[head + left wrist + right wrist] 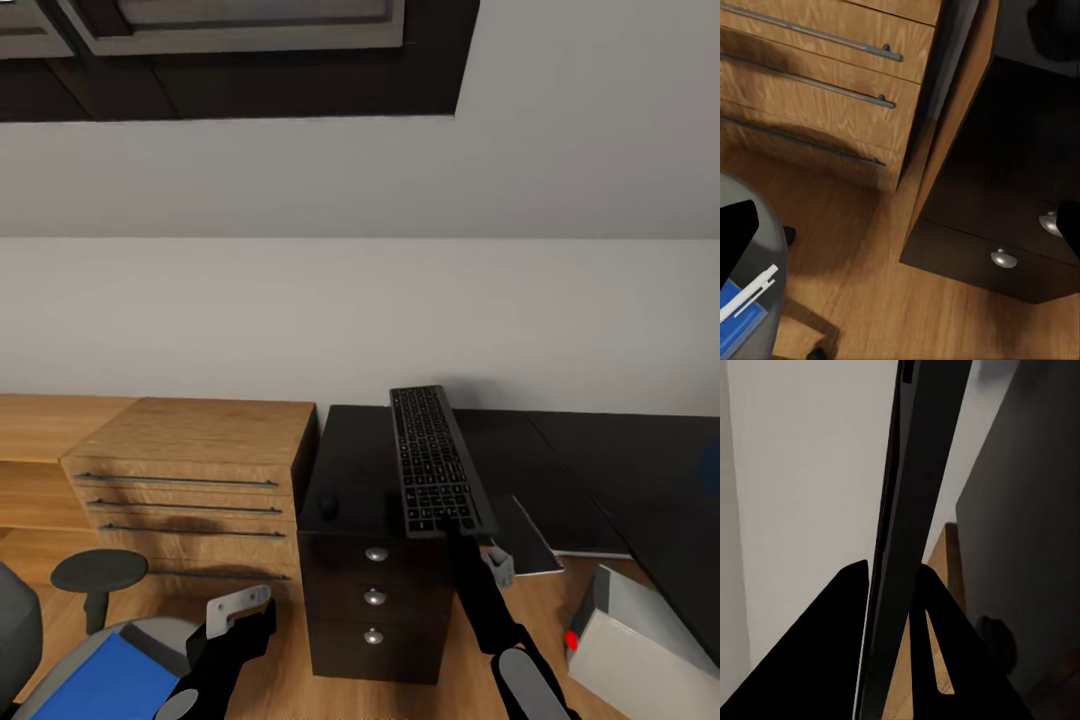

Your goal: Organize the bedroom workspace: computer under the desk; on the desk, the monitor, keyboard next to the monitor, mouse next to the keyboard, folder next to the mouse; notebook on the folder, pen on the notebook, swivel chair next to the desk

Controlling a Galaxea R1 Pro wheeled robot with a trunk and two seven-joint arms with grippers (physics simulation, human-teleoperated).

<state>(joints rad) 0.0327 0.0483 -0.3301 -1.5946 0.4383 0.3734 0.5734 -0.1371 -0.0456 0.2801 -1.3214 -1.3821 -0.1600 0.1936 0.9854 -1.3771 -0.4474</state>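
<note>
the keyboard (435, 462) is seen in the head view gripped at its near short end by the right gripper (462, 530), its long side running away toward the white wall (360, 300); it is raised above the desk (600, 470), over the left end of the black top, keys facing up; in the right wrist view the keyboard (907, 547) is seen edge-on as a thin dark slab, with the two dark fingers (817, 660) closed against its faces, so the jaws are clamped on it; the desk top (1027, 547) is seen beside it; a small dark rounded thing (328, 507) lies on the desk top near its left edge, just beside the keyboard, too small to be named with certainty; below it the black drawer unit (375, 600) is shown with three round silver knobs; a light-wood shelf unit (190, 470) with long bar handles stands touching or just beside the desk's left end; the left gripper (240, 610) is held low, near the floor side of the drawer unit, with nothing between its fingers; how wide its jaws stand cannot be told; the swivel chair (20, 630) is at the lower left, with the blue folder (110, 680) lying on its seat; in the left wrist view the pen (746, 292) is seen resting on the folder (739, 326); a light grey boxy computer (650, 640) with a red dot is seen at the lower right, on the floor beside the desk.
</note>
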